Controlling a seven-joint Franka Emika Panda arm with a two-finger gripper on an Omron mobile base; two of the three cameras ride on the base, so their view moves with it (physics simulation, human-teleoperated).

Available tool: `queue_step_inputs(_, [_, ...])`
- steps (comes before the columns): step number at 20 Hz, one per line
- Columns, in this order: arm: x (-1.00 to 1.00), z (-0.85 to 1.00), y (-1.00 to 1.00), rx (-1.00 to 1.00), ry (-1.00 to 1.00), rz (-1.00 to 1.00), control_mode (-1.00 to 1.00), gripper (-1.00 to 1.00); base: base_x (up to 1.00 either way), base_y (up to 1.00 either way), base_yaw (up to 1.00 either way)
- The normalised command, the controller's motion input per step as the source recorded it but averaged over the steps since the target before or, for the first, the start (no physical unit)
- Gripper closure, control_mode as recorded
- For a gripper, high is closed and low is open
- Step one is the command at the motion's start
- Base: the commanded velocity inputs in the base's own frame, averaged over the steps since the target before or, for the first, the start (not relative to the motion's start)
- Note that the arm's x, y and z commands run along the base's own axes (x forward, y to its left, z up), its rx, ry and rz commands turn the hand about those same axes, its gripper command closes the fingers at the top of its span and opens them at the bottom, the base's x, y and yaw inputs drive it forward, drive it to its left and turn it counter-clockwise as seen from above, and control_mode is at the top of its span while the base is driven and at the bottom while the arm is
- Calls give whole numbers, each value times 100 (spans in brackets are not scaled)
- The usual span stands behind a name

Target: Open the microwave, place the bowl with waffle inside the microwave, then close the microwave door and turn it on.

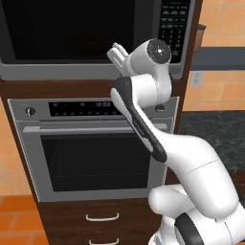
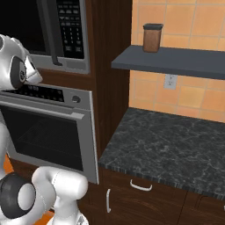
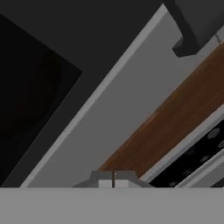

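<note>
While my jaws (image 3: 113, 183) are clenched on nothing, I see one microwave (image 1: 91, 38), one oven (image 1: 91, 148) below it.

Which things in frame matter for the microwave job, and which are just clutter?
Job:
- black-and-silver built-in microwave
- its dark glass door with vertical bar handle

Clutter:
- steel oven
- brown jar on grey shelf
- dark stone counter

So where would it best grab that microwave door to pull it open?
Probably the handle, the dark vertical bar at the door's right edge, beside the keypad. It stands proud of the flat glass, so the end effector, now shut, could open, come straight from the front and close across the bar.
</note>
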Motion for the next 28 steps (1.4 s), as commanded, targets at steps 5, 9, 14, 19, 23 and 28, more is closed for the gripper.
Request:
queue_step_inputs(5, [-100, 25, -43, 4, -14, 6, -100, 100, 0, 0, 0])
queue_step_inputs(9, [-100, 34, -100, 30, -2, 0, -100, 100, 0, 0, 0])
queue_step_inputs(14, [-93, 62, -100, 48, 0, 0, -100, 100, 0, 0, 0])
queue_step_inputs(19, [-11, 54, -73, 46, 0, -2, -100, 100, 0, 0, 0])
queue_step_inputs(23, [24, 16, -20, 27, 0, -7, -100, 100, 0, 0, 0])
queue_step_inputs(28, [48, -14, 11, 1, 0, -10, -100, 100, 0, 0, 0])
